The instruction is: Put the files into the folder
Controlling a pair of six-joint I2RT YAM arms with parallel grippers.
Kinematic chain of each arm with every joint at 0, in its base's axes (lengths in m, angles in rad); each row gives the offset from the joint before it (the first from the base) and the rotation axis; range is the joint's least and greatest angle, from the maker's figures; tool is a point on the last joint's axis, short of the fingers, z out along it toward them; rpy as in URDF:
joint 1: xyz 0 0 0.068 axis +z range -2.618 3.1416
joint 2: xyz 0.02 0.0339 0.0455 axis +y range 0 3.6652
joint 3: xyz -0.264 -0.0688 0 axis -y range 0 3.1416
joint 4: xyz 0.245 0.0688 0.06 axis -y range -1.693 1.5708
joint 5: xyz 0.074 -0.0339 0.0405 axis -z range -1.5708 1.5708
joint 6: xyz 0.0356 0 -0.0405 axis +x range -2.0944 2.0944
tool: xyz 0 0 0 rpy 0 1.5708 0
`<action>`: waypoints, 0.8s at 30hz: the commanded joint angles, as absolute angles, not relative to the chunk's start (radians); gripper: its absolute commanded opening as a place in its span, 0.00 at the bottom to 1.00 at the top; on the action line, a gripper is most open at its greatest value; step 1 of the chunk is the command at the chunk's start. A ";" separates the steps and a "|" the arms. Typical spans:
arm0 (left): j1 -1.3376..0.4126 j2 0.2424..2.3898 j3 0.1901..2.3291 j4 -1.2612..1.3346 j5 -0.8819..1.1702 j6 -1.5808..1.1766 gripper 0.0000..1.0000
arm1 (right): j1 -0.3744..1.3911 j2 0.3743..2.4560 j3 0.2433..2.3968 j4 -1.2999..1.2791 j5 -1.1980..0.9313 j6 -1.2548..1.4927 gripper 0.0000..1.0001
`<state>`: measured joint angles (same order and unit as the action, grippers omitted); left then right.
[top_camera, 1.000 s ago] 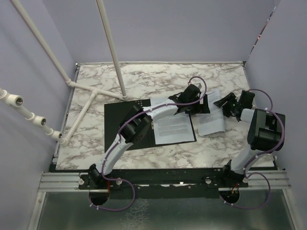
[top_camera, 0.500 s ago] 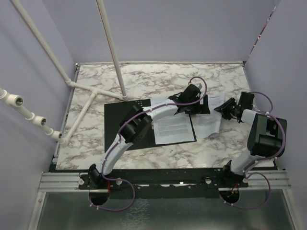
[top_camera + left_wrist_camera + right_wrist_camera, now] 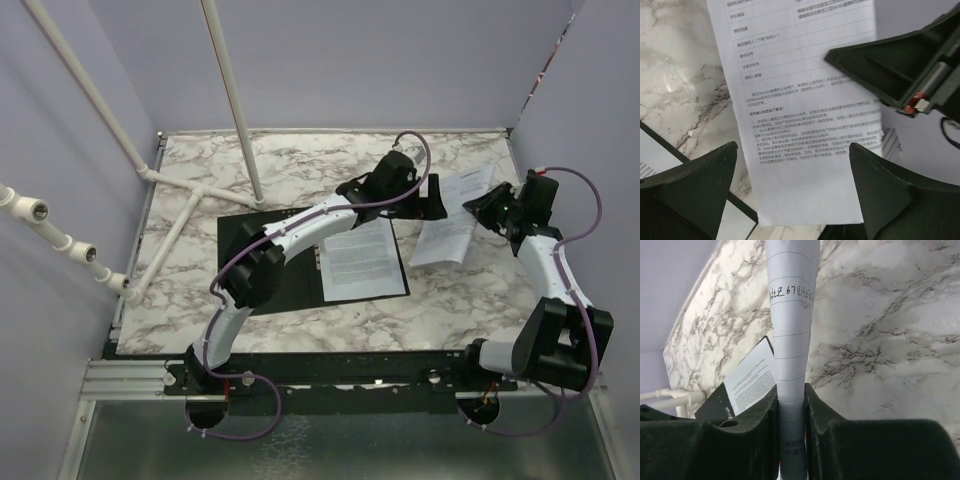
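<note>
The folder [image 3: 265, 275] lies open and black on the marble table. One sheet of the files [image 3: 362, 260] rests on its right half. My right gripper [image 3: 487, 210] is shut on another sheet [image 3: 445, 235] and holds it lifted and slanted right of the folder. In the right wrist view this sheet [image 3: 790, 330] runs curled between the shut fingers [image 3: 791, 415], with the folder [image 3: 715, 402] and its sheet [image 3: 747, 382] below. My left gripper [image 3: 434, 198] is open at the held sheet's left edge. In the left wrist view its fingers [image 3: 795, 200] straddle the sheet [image 3: 800, 115] without touching it.
A white pipe frame [image 3: 185, 195] lies on the table's left part, and one pipe [image 3: 232, 100] rises just behind the folder. Purple walls close in the table [image 3: 300, 160] on three sides. My right gripper also shows in the left wrist view [image 3: 910, 70].
My right gripper has lifted its sheet off the table and carried it up and to the right. My left gripper has risen at the held sheet's edge.
</note>
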<state>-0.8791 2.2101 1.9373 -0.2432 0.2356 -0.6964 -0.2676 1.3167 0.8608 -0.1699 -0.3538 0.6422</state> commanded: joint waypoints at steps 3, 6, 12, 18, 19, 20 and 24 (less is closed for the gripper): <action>-0.886 2.060 1.860 -0.247 0.228 -0.688 0.95 | -0.264 1.204 0.894 -0.244 -0.448 0.608 0.24; -0.885 1.991 1.801 -0.247 0.185 -0.681 0.95 | -0.264 1.141 0.881 -0.219 -0.525 0.614 0.24; -0.849 1.859 1.651 -0.244 0.175 -0.688 0.97 | -0.260 1.069 0.860 -0.159 -0.714 0.658 0.24; -0.783 1.665 1.365 -0.098 0.200 -0.745 0.98 | -0.224 1.002 0.813 -0.035 -0.827 0.764 0.24; -0.766 1.632 1.316 -0.059 0.216 -0.758 0.98 | -0.215 0.995 0.804 -0.012 -0.843 0.790 0.24; -0.747 1.601 1.263 -0.019 0.233 -0.774 0.99 | -0.206 0.989 0.792 0.031 -0.857 0.836 0.24; -0.662 1.483 1.040 0.236 0.352 -0.879 0.99 | -0.120 0.971 0.755 0.165 -0.869 0.961 0.24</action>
<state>-0.7319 1.5921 1.2140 -0.0555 0.2287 -0.7650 -0.1913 0.9920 0.7914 0.0021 -0.7948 0.8093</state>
